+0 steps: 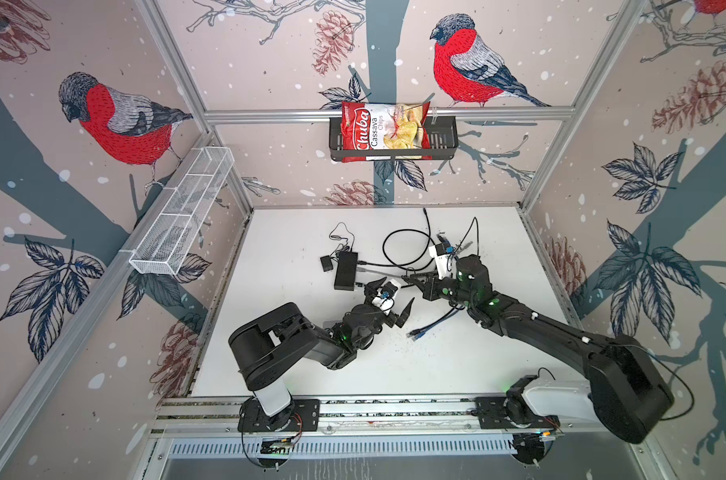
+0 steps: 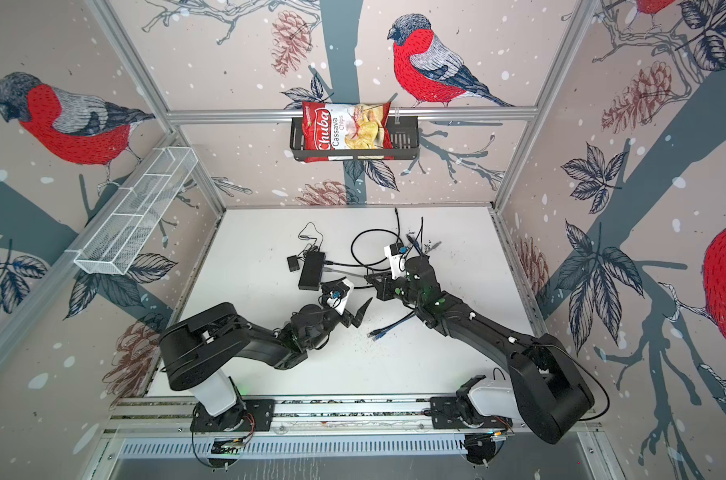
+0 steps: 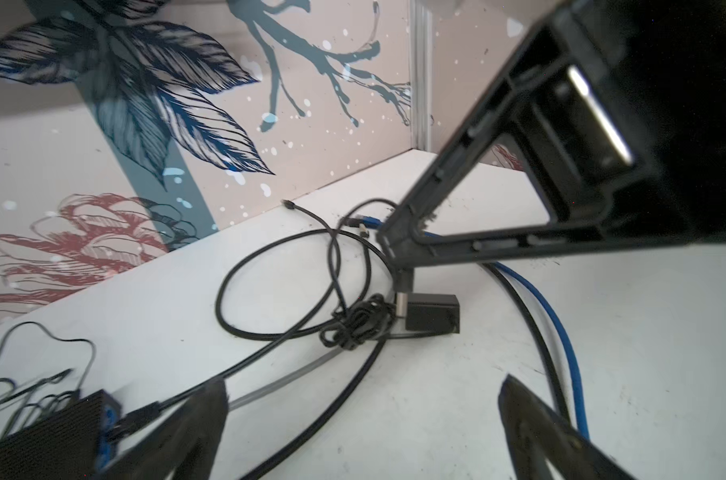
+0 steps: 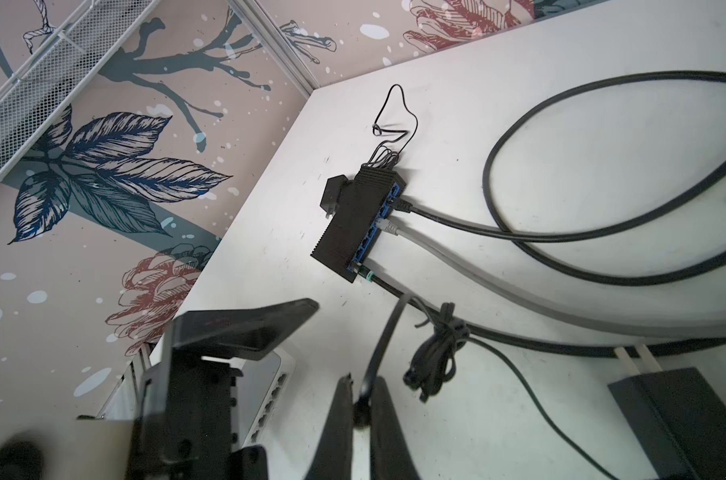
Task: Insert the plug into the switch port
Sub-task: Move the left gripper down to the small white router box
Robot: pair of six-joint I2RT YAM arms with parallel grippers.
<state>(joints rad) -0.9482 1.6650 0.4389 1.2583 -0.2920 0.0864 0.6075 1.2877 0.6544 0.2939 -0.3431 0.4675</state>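
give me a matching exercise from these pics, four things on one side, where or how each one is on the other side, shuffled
Things
1. chips bag
2. black switch
3. left gripper
4. right gripper

Place or state
a. shut on a thin black cable
b. lying on the white table with cables plugged in
c. jaws open, holding nothing
d. in the black basket on the back wall

Pairs: 1-d, 2-b, 3-c, 4-a

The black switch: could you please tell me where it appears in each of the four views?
Both top views: the black switch sits slightly left of and below centre.
Left wrist: bottom-left corner.
Right wrist: near the middle, above centre.
Shared landmark: the grey cable plugged into it.
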